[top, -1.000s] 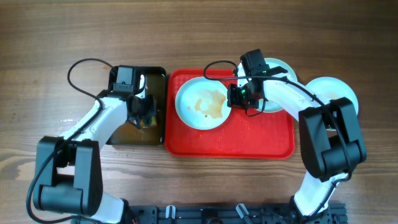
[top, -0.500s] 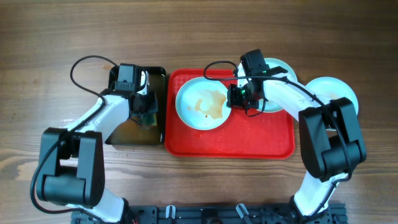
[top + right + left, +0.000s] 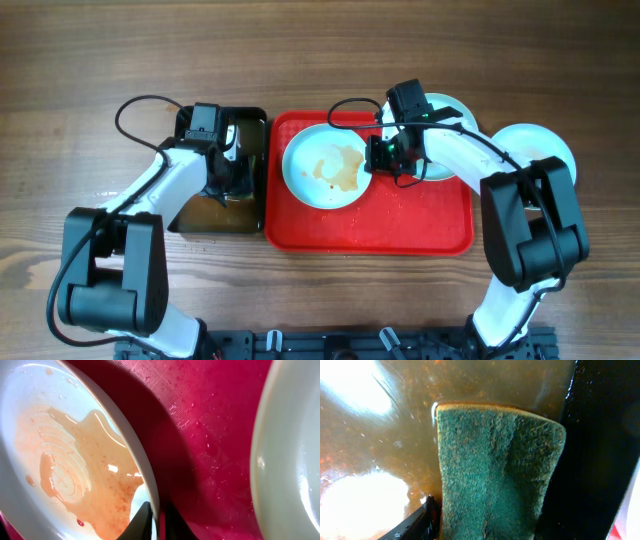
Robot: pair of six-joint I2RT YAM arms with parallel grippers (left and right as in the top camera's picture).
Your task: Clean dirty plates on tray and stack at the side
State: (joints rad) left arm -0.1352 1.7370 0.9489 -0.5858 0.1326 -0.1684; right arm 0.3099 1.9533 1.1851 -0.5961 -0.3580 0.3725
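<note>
A pale plate [image 3: 322, 167] with orange-brown residue lies on the left of the red tray [image 3: 400, 225]. My right gripper [image 3: 377, 155] is shut on its right rim; the right wrist view shows the fingers [image 3: 156, 519] pinching the plate's edge [image 3: 75, 460]. A second plate [image 3: 446, 150] lies on the tray's right, partly under the right arm, and shows at the right of that view [image 3: 290, 460]. A third plate [image 3: 535, 148] rests on the table right of the tray. My left gripper [image 3: 232, 180] is in the black bin [image 3: 250, 125], half open at the green sponge [image 3: 495, 475].
The black bin holds brownish water [image 3: 380, 460] and stands just left of the tray. Cables loop from both arms over the table's far part. The bin's black wall [image 3: 600, 460] is close on the sponge's right.
My left gripper has shifted slightly within the bin. My right gripper and the plate have not moved.
</note>
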